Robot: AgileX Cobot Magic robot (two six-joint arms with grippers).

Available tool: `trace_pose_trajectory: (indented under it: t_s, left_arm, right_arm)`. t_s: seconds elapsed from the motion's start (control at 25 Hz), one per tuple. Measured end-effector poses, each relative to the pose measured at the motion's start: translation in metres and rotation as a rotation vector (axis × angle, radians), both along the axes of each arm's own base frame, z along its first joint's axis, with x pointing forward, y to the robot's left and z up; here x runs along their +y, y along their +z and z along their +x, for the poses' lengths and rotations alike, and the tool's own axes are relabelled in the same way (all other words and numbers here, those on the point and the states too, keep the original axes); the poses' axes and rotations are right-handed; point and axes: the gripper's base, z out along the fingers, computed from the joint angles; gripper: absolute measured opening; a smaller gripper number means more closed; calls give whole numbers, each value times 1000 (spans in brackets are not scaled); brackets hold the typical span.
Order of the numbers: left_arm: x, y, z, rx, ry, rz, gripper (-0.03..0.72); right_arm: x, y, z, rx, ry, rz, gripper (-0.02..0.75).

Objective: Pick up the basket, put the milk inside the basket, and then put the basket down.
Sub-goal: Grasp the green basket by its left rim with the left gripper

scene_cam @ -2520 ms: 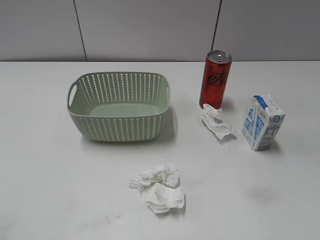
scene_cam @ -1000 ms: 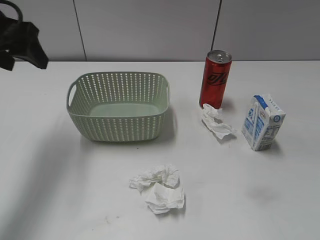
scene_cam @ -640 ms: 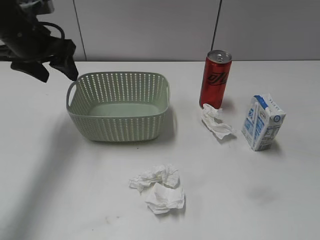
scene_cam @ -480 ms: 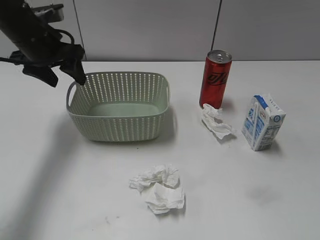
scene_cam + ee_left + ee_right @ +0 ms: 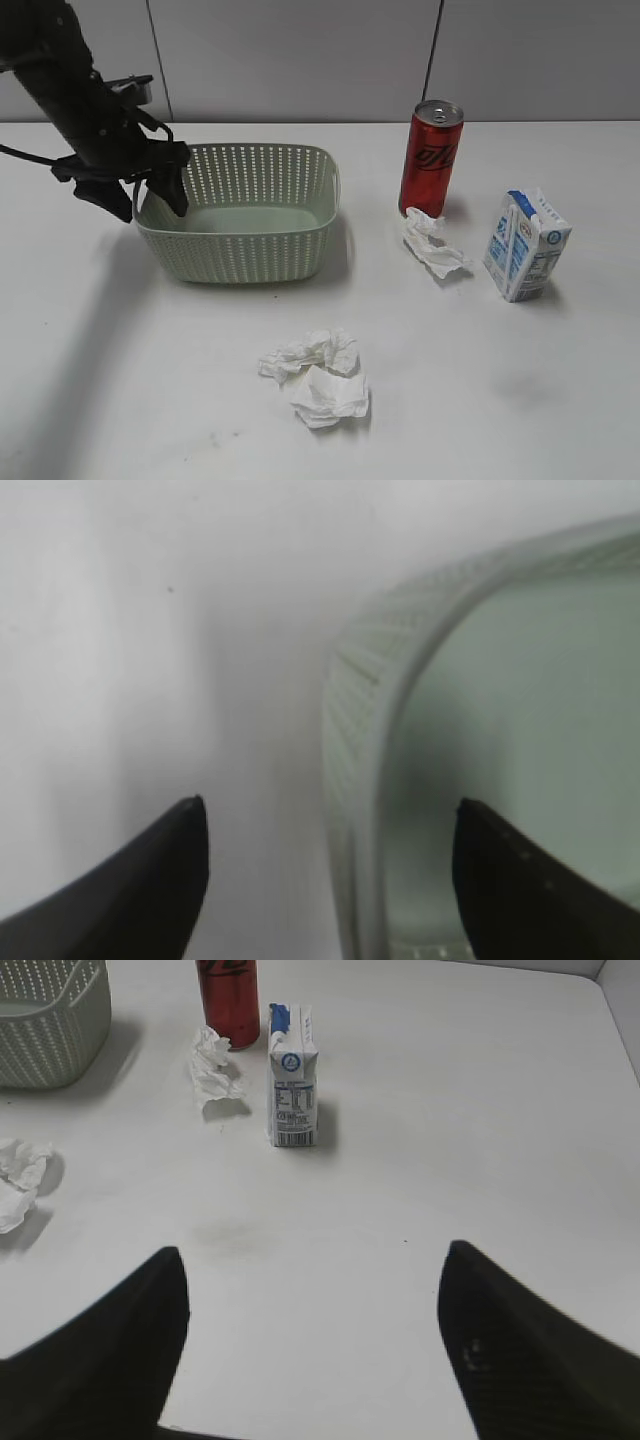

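The pale sage-green basket stands on the white table, left of centre. My left gripper is open and straddles the basket's left wall, one finger outside and one inside; the left wrist view shows that rim between the two fingers. The milk, a small white carton with blue print, stands upright at the right; it also shows in the right wrist view. My right gripper is open and empty, well in front of the milk. It is out of the exterior view.
A tall red can stands behind and left of the milk, with a crumpled tissue at its foot. Two more crumpled tissues lie in front of the basket. A grey wall runs along the table's far edge.
My left arm came in from the upper left and dropped to the basket's left wall, fingers now either side of the rim. The basket, milk and can have not moved.
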Motion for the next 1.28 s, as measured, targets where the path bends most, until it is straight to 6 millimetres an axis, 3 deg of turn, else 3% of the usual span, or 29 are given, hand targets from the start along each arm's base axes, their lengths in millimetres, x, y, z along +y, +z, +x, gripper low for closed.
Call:
trace_pose_trajectory:
  t_s: [0.24,0.56,0.64,0.88,0.96,1.2,1.28]
  left_arm:
    - [0,1,2,-16,11,-4,568]
    - [0,1,0,0,8,-4,432]
    - [0,1,0,3,7,-4,371]
    - [-2,1,0,9,15,-20,56]
    - [-2,1,-1,19,8,-18,1]
    - [-2,2,-3,42,22,-22,0]
    - [-1,11,-6,36,22,-19,0]
  right_arm:
    - [0,0,0,1,-3,5,589]
    - [0,0,0,2,-6,7,589]
    - [0,0,0,2,-7,8,589]
    - [0,0,0,2,-9,10,589]
    - [0,0,0,2,-9,10,589]
    - [0,0,0,2,-10,11,589]
    - [0,0,0,2,-10,11,589]
